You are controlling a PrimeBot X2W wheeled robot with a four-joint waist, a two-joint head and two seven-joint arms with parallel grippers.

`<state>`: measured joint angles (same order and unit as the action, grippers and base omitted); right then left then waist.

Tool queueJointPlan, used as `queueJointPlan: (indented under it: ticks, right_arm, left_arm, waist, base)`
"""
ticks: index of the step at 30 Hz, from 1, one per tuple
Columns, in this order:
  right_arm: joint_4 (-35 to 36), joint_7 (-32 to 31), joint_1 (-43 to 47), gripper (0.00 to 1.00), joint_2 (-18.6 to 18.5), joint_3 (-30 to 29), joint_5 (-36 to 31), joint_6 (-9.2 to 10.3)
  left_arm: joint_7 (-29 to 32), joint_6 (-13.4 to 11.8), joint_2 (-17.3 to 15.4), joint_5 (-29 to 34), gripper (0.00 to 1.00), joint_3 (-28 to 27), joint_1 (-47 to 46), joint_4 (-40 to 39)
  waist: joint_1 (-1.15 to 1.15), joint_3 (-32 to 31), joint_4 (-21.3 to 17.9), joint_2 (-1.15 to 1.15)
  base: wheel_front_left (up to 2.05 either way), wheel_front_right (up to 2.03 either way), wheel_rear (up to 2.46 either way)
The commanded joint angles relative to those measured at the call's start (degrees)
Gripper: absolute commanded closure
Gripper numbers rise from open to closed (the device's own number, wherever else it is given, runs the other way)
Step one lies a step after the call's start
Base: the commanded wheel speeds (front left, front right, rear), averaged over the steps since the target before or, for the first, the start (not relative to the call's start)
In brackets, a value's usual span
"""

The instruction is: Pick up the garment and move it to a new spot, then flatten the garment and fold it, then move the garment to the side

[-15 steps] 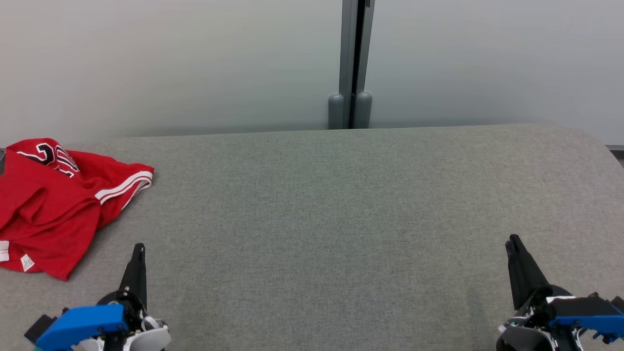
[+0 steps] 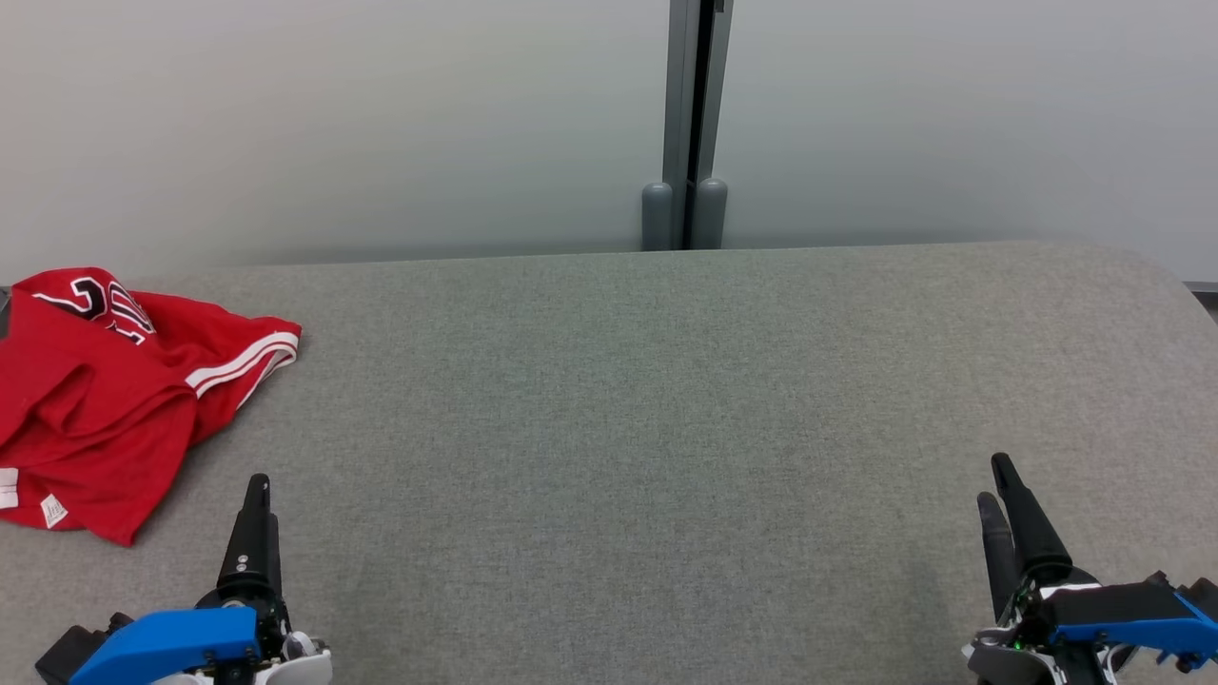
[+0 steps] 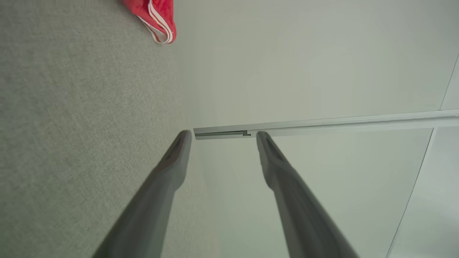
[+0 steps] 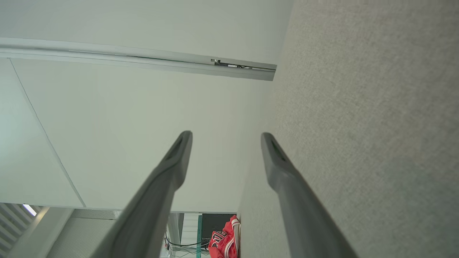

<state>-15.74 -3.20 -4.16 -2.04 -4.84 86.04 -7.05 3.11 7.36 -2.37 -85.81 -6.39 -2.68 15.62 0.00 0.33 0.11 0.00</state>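
Observation:
A crumpled red garment (image 2: 105, 400) with white stripes and black lettering lies at the far left of the grey table (image 2: 647, 400), reaching the left edge. Its striped hem (image 3: 157, 19) peeks into the top of the left wrist view, and a small part of the garment (image 4: 225, 240) appears far off in the right wrist view. My left gripper (image 2: 255, 495) hovers over the table just right of the garment's near corner, open and empty (image 3: 222, 135). My right gripper (image 2: 997, 480) is at the lower right, far from the garment, open with nothing between its fingers (image 4: 226, 135).
A pale wall with a grey vertical post (image 2: 687, 124) stands right behind the table's far edge. The table's right end curves away near its corner (image 2: 1166, 276). Wide bare table surface stretches between the two grippers.
The left gripper has slid a little left and back toward me. The right gripper has opened so both its fingers now show apart in the head view.

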Motion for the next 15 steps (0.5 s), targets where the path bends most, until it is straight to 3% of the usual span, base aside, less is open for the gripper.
queueJointPlan:
  ticks: [1, 15]
  right_arm:
    - [1.4, 0.8, -0.71, 0.0, -0.27, 0.42, -2.6, -0.21]
    - [2.29, 4.22, -1.74, 0.0, -0.42, 2.7, -17.48, -0.28]
  left_arm:
    - [-0.77, 0.03, -0.41, 2.63, 0.0, 0.15, -1.81, -1.4]
    - [-4.16, -1.28, -0.47, 18.44, 0.0, 1.13, -2.67, -2.84]
  waist:
    - [0.0, 0.03, 0.02, 0.0]
    - [0.0, 0.22, 0.09, 0.0]
  base:
    - [0.0, 0.0, 0.0]
    - [0.0, 0.0, 0.0]
